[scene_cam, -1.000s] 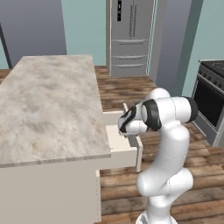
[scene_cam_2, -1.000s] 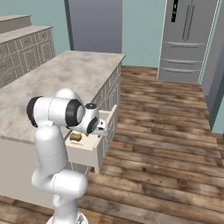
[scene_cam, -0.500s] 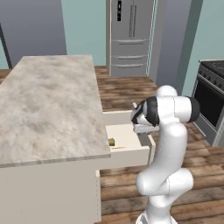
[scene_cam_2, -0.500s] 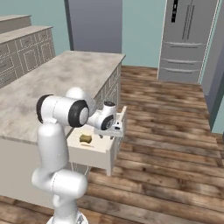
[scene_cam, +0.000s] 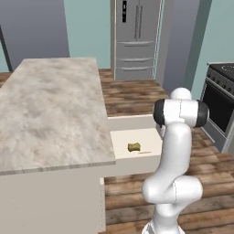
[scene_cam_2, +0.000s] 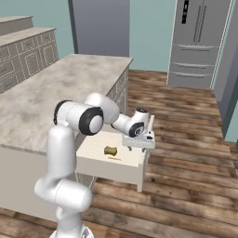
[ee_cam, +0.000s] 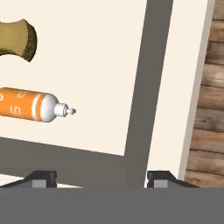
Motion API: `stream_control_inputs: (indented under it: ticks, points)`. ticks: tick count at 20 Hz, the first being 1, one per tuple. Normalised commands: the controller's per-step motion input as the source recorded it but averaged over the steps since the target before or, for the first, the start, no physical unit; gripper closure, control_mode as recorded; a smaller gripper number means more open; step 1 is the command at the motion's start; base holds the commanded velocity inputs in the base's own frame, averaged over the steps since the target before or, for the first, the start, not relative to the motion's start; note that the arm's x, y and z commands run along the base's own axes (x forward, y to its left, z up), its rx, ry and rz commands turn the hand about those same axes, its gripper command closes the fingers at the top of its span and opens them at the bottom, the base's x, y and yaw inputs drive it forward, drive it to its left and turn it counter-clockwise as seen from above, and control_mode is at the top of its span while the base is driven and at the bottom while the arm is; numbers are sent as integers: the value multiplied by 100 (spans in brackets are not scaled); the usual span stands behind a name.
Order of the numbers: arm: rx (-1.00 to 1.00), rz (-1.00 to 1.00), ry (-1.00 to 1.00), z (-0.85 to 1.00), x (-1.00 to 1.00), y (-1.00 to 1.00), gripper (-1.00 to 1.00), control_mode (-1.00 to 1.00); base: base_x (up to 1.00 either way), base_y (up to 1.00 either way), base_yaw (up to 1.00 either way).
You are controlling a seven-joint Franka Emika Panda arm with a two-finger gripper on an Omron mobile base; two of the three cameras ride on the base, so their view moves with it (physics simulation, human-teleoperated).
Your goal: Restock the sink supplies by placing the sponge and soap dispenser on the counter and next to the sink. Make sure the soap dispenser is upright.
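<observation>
The sponge [ee_cam: 17,39], a yellow-olive block with a dark edge, lies in the open drawer [scene_cam_2: 135,158] of the island; it also shows as the sponge [scene_cam: 134,146] and the sponge [scene_cam_2: 110,150]. Beside it the soap dispenser [ee_cam: 33,105], orange with a white nozzle, lies on its side, a thin orange sliver as the soap dispenser [scene_cam_2: 115,158]. My gripper [scene_cam_2: 139,141] hangs over the drawer's front wall, pointing down. Seen from the hand, my gripper [ee_cam: 101,179] is open with nothing between its fingertips [ee_cam: 41,177]. The sink is out of view.
The marbled island top [scene_cam: 50,109] overhangs the drawer's inner end. Wooden floor [scene_cam_2: 186,139] lies beyond the drawer front. A steel fridge [scene_cam: 137,41] stands at the back, a stove [scene_cam: 221,105] to the right, panelled cabinets [scene_cam_2: 28,51] far left.
The drawer has slid farther out of the island, baring the sponge and the dispenser. My gripper moved outward with the drawer front and now stands open above it.
</observation>
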Motion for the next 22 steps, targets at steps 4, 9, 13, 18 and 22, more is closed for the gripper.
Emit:
stream_control_inputs:
  ticks: [4, 9, 13, 18, 22]
  points:
    - [6, 1, -1, 27, 0, -19, -100, -100, 0, 0, 0]
    - [0, 3, -1, 69, 4, 49, -100, -100, 0, 0, 0]
    - [0, 16, 0, 18, 32, 76, -100, -100, 0, 0, 0]
    - [0, 36, 0, -5, 40, 63, -100, -100, 0, 0, 0]
    - [0, 47, 0, -41, 17, 19, -100, -100, 0, 0, 0]
